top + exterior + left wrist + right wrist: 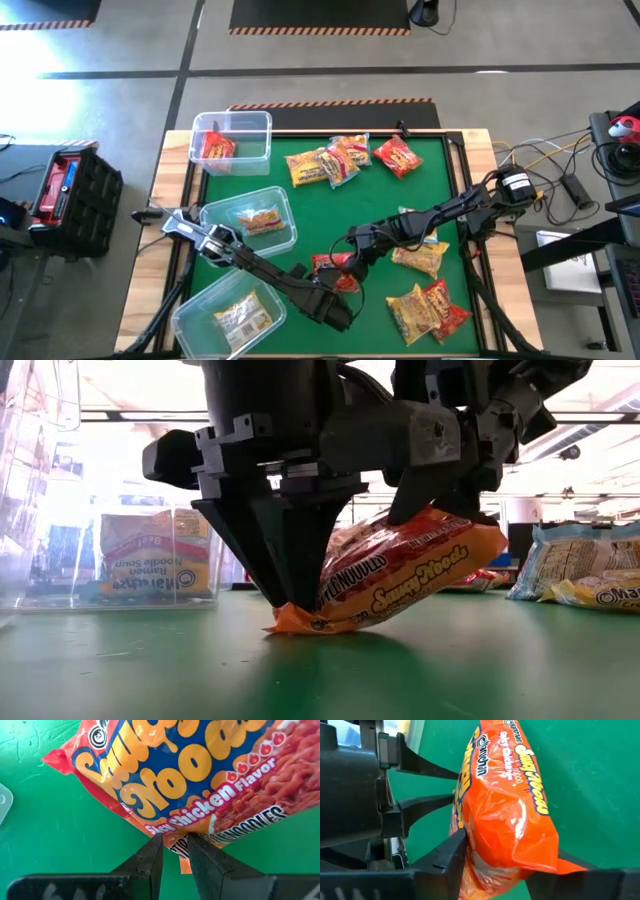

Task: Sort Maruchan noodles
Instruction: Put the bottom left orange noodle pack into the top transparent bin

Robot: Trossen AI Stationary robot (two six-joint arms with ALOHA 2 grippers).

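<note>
An orange noodle packet with blue and yellow lettering (335, 268) (410, 575) sits between both grippers near the mat's middle front. My left gripper (335, 288) (174, 840) is still part open around its lower end. My right gripper (355, 252) (512, 852) is shut on the raised part of the packet. Other red, yellow and orange packets lie flat on the mat: a group near the far edge (330, 162), one red packet (398, 156), and more on the right (430, 308). Three clear bins on the left each hold a packet. My left gripper has its two fingers still apart at the packet's flat sealed edge (176, 851), coming from above and pointing down. That end (300, 622) rests on the mat. My right gripper has the packet's thick body (510, 840) between its two fingers (451, 851), which lie across it. This end is raised, so the packet tilts up from the mat.
Clear bins stand along the left: one at the far corner (250, 125), one in the middle (282, 198), one near the front (190, 318). A yellow packet (420, 256) lies just right of my right gripper. Bare green mat lies in the centre (330, 215).
</note>
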